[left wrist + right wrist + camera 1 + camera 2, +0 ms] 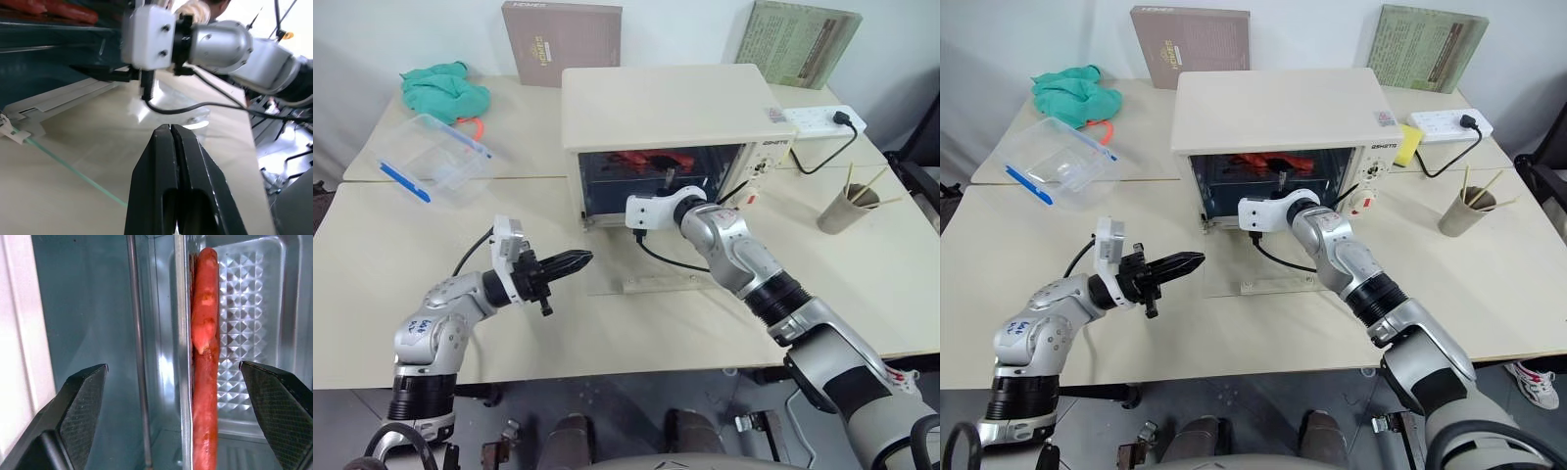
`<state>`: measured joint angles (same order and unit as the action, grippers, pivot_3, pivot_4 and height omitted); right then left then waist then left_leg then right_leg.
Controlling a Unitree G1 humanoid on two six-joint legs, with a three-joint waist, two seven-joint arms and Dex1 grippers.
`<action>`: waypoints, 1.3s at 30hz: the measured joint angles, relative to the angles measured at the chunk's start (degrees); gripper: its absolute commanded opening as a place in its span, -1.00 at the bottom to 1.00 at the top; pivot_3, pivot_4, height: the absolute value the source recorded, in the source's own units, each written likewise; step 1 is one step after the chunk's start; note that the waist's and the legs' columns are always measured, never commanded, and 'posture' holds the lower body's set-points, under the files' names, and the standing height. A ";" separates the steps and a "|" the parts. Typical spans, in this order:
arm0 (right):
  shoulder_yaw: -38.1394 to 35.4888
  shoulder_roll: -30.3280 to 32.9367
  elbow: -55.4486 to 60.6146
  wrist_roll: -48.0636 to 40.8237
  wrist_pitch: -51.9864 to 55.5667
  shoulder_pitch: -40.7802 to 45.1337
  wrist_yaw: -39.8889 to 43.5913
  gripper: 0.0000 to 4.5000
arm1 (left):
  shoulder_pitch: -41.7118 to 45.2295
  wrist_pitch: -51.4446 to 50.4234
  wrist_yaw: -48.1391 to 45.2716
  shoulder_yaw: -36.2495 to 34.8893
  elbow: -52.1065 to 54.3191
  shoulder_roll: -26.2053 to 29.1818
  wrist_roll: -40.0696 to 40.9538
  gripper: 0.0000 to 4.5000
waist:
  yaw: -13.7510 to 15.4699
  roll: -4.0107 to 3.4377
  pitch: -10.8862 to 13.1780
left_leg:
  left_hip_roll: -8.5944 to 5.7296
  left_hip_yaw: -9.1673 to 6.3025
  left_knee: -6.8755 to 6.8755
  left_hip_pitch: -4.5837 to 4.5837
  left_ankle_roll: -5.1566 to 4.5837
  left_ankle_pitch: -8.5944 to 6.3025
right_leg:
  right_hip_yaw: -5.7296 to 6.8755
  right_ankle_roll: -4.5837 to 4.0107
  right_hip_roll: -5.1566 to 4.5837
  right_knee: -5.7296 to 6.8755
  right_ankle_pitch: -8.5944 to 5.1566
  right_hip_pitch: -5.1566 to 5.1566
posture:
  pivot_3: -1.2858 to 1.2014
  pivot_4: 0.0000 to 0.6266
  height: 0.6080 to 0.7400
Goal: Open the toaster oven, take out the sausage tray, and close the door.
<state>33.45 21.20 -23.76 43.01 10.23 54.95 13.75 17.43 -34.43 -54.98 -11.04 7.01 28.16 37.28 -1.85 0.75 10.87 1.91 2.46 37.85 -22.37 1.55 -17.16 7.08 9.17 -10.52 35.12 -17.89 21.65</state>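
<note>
The cream toaster oven (666,103) stands at the back of the table with its glass door (641,282) folded down flat in front. Inside, the silver ribbed sausage tray (247,308) holds red-orange sausages (205,333). My right gripper (173,377) is open at the oven's mouth, its fingers wide apart on either side of the tray's rim and not touching it. My left gripper (576,260) is shut on nothing and hovers level over the table, left of the lowered door.
A clear plastic box with blue clips (435,157) and a green cloth (445,90) lie at the back left. A paper cup with sticks (847,208) and a power strip (818,119) sit right of the oven. Books (561,41) lean on the wall.
</note>
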 measured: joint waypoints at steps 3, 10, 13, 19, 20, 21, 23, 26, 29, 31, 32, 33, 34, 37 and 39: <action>-0.05 -0.41 -0.26 1.60 1.18 0.01 -0.14 1.00 | -0.56 -0.09 0.14 -0.80 0.30 0.79 0.78 -0.99 | 0.14 0.00 0.00 | 0.00 0.00 0.01 -0.01 0.00 0.00 | 0.00 0.00 0.00 -0.01 0.00 0.00 | 0.03 -0.52 1.00; -0.05 -0.85 -0.23 3.11 2.18 -0.19 2.00 0.13 | -0.52 0.30 0.62 -2.10 0.31 1.08 1.90 -1.00 | 0.05 0.00 0.00 | 0.00 0.00 -0.01 0.00 0.01 -0.01 | 0.00 0.00 0.00 -0.01 0.00 0.00 | 0.03 -0.52 1.00; -0.23 -1.46 0.41 3.13 2.84 -0.48 2.38 -0.31 | -0.69 0.97 0.21 -2.40 0.44 0.89 3.05 -1.00 | 0.00 0.00 0.00 | 0.00 0.00 -0.01 0.00 0.01 -0.01 | 0.00 0.00 0.00 -0.02 0.00 0.00 | 0.03 -0.52 1.00; -1.55 -1.64 2.28 3.21 3.89 -0.70 2.95 -0.99 | -2.63 6.41 -1.12 -5.07 1.44 0.19 4.01 -1.00 | 0.04 0.00 0.00 | 0.00 0.00 -0.02 0.01 0.03 -0.02 | 0.00 0.00 0.00 -0.02 0.00 0.00 | 0.03 -0.52 1.00; -1.74 -1.63 2.35 3.24 3.84 -0.72 2.99 -0.99 | -2.82 7.14 -1.15 -5.46 1.42 0.25 3.99 -1.00 | 0.04 0.00 0.00 | 0.00 0.02 -0.02 0.02 0.03 -0.02 | -0.01 0.00 0.00 -0.02 0.00 0.00 | 0.03 -0.52 1.00; -1.88 -1.63 2.37 3.26 3.80 -0.80 2.99 -1.00 | -2.86 7.67 -1.13 -5.81 1.42 0.25 3.97 -0.91 | 0.07 0.00 0.00 | 0.00 0.01 -0.02 0.01 0.03 -0.02 | -0.01 0.00 0.00 -0.02 0.00 0.00 | 0.03 -0.52 1.00; -2.05 -1.58 2.80 3.27 3.58 -1.09 3.06 -1.00 | -3.04 7.60 -0.17 -5.99 1.42 0.89 3.94 -0.75 | 0.06 0.00 0.00 | 0.00 0.00 -0.03 0.02 0.03 -0.02 | 0.00 0.00 0.00 -0.02 0.00 0.00 | 0.03 -0.52 1.00; -2.19 -1.53 3.42 3.58 3.32 -1.59 3.06 -1.00 | -3.34 7.33 0.64 -6.00 1.43 2.27 3.61 -0.35 | 0.00 0.00 0.00 | 0.00 0.01 -0.05 0.02 0.03 -0.02 | -0.01 0.00 0.00 -0.02 0.00 0.00 | 0.03 -0.52 1.00; -2.22 -1.53 3.42 3.70 3.14 -1.60 3.07 -1.00 | -3.69 8.06 1.43 -6.15 1.44 2.14 3.58 0.04 | -0.01 0.00 0.00 | 0.00 0.01 -0.06 0.02 0.03 -0.02 | 0.00 0.00 0.00 -0.03 0.00 0.00 | 0.03 -0.52 1.00; -2.25 -1.51 3.49 3.70 2.88 -1.63 3.13 -1.00 | -4.06 8.38 1.68 -6.62 1.44 2.07 3.77 0.28 | -0.02 0.00 0.00 | 0.00 0.01 -0.07 0.02 0.03 -0.02 | 0.00 0.00 0.00 -0.03 0.00 0.00 | 0.03 -0.52 1.00; -2.31 -1.37 3.78 3.70 2.74 -1.75 3.31 -1.00 | -4.17 8.41 1.68 -6.95 1.44 2.08 3.95 0.40 | -0.02 0.00 0.00 | 0.00 0.01 -0.08 0.02 0.03 -0.02 | 0.00 0.00 0.00 -0.03 0.00 0.01 | 0.03 -0.52 1.00; -2.39 -1.21 4.18 3.70 2.67 -1.95 3.54 -1.00 | -4.17 8.41 1.66 -7.13 1.44 2.12 4.09 0.54 | -0.02 0.00 0.00 | 0.00 0.01 -0.09 0.02 0.03 -0.02 | 0.00 0.00 0.00 -0.03 0.00 0.01 | 0.03 -0.52 1.00; -2.42 -1.11 4.63 3.70 2.62 -2.14 3.78 -1.00 | -4.17 8.42 1.62 -7.34 1.44 2.20 4.30 0.66 | -0.02 0.00 0.00 | 0.00 0.01 -0.10 0.02 0.03 -0.02 | 0.00 0.00 0.00 -0.04 0.00 0.02 | 0.03 -0.52 1.00; -2.51 -0.41 7.26 3.72 2.45 -3.28 4.89 -1.00 | -4.13 8.52 0.96 -8.26 1.41 2.54 5.15 0.98 | -0.03 0.00 0.00 | 0.00 0.01 -0.15 0.02 0.03 -0.02 | 0.00 0.00 0.01 -0.05 0.00 0.04 | 0.03 -0.52 1.00; -2.62 0.36 9.72 3.78 2.46 -4.65 5.61 -1.00 | -4.11 8.66 0.21 -8.50 1.27 3.17 5.41 0.98 | -0.03 0.00 0.00 | 0.00 0.02 -0.18 0.02 0.03 -0.02 | 0.00 0.00 0.01 -0.06 0.00 0.06 | 0.03 -0.52 1.00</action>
<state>30.84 21.56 -14.04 46.79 12.69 50.31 19.37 13.32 -25.77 -54.77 -19.54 8.28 31.33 42.69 -1.88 0.75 10.87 1.91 2.48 37.67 -22.35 1.58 -17.18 7.08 9.17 -10.51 35.06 -17.89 21.71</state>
